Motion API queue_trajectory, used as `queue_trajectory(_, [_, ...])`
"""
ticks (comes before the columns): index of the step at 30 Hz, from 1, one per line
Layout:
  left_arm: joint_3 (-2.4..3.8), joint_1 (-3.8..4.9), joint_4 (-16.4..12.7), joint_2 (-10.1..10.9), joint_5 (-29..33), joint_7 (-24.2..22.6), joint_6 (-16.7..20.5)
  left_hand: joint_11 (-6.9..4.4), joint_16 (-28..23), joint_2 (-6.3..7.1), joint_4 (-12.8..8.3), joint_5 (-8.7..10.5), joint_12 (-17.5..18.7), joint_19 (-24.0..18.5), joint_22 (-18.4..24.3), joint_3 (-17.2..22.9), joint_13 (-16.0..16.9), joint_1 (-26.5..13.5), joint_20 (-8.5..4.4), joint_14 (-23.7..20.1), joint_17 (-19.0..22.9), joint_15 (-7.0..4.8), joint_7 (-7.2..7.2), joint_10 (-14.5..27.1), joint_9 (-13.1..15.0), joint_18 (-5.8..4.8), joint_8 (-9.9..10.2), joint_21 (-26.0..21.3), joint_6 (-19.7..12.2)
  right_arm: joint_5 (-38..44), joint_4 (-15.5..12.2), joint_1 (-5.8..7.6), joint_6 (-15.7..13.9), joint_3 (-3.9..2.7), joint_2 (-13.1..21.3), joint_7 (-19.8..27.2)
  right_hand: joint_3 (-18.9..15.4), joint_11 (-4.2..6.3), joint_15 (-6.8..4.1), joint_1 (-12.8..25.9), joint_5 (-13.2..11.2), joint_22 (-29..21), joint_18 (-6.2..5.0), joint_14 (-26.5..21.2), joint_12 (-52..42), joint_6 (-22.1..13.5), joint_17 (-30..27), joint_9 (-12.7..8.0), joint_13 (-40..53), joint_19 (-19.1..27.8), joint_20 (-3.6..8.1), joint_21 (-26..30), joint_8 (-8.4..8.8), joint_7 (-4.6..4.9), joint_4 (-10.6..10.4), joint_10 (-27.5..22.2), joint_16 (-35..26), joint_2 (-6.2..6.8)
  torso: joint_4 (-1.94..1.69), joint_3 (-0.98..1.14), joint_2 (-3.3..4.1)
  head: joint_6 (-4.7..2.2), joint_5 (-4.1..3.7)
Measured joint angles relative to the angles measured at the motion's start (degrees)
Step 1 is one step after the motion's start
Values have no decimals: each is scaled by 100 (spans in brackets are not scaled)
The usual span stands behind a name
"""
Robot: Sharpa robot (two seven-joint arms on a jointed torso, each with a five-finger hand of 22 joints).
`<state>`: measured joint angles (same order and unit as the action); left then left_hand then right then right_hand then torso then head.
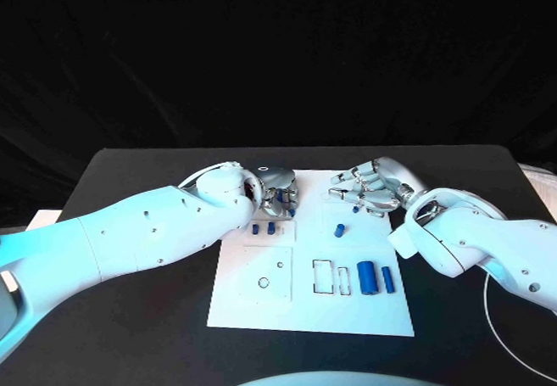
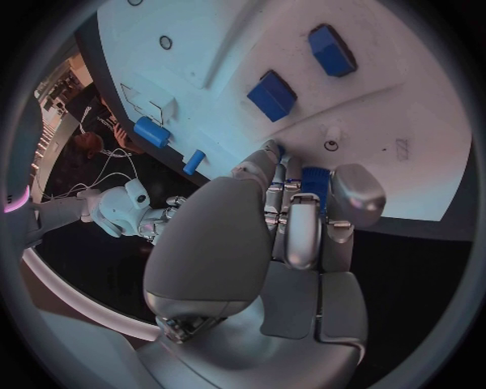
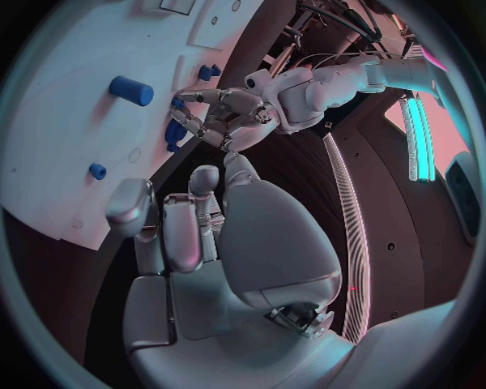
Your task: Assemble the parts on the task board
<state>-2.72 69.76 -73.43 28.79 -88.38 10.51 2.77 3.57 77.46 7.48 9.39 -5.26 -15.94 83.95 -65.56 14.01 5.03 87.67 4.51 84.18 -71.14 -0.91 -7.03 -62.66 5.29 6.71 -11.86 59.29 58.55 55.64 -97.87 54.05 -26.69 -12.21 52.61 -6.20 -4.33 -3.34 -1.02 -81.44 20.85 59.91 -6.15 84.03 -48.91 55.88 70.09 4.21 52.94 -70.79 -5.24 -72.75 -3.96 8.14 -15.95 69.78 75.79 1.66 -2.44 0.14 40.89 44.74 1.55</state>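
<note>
Left hand (image 1: 276, 196) at the far edge of the task board (image 1: 271, 308), fingers curled round a blue part (image 2: 315, 181). Right hand (image 1: 374, 186) alongside, fingers curled in, nothing visibly held. More blue parts (image 1: 375, 277) nearer on the board.

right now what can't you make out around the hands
- Head view: what the left robot hand holds, hidden by its own fingers.
- Left wrist view: a blue part between the fingers, mostly covered.
- Right wrist view: right robot hand curled, contents unclear.
</note>
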Motion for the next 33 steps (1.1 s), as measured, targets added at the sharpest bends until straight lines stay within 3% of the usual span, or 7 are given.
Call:
queue_trajectory(11, [16, -4, 86, -71, -12, 23, -39, -63, 0, 0, -7, 0, 104, 19, -196, 185, -40, 0, -22, -20, 44, -63, 63, -232, -14, 1, 59, 212, 145, 0, -1, 0, 0, 0, -6, 4, 0, 0, 0, 0, 23, -1, 0, 0, 0, 0, 4, 0, -1, 0, 0, 0, 0, 0, 0, 0, 0, 0, 0, -3, 0, 8, 0])
queue_trajectory(14, [23, -6, 108, -90, -10, 22, -39, -59, 0, 0, 7, 0, 165, -1, -256, 277, -56, 0, -42, -20, 55, -63, 70, -326, -17, -90, 81, 279, 215, 0, -1, 0, 1, 0, -11, 5, 0, 0, 0, 0, 23, -1, 0, 0, 0, 0, 4, 0, -1, 0, 0, 0, 0, 0, 0, 0, 0, 0, 1, -3, 2, 22, 1])
queue_trajectory(26, [28, -31, 116, -107, 47, -9, -34, -71, 23, 0, -78, 0, 270, -1, -405, 442, -87, 0, -42, -20, 84, -63, 51, -440, -28, -90, 139, 434, 318, -1, -2, 0, 2, 0, -17, 7, 0, 0, 0, 0, 22, 4, 0, 0, -23, 0, 16, 0, 5, 0, 0, 0, 0, 0, 0, 0, 0, 0, -1, 1, -3, 48, 12])
queue_trajectory(33, [47, -59, 83, -52, 207, -7, 50, -70, 23, -2, -175, 1, 378, -1, -563, 712, -89, -2, -42, -20, 129, -63, 42, -623, -39, -90, 180, 611, 470, -1, -7, 0, 2, 0, -16, 8, 0, 0, 0, 0, 44, 4, 0, 0, -23, 0, 16, 0, 5, 0, 0, 0, 0, 0, 0, 0, 0, 0, 3, 2, -4, 24, 16])
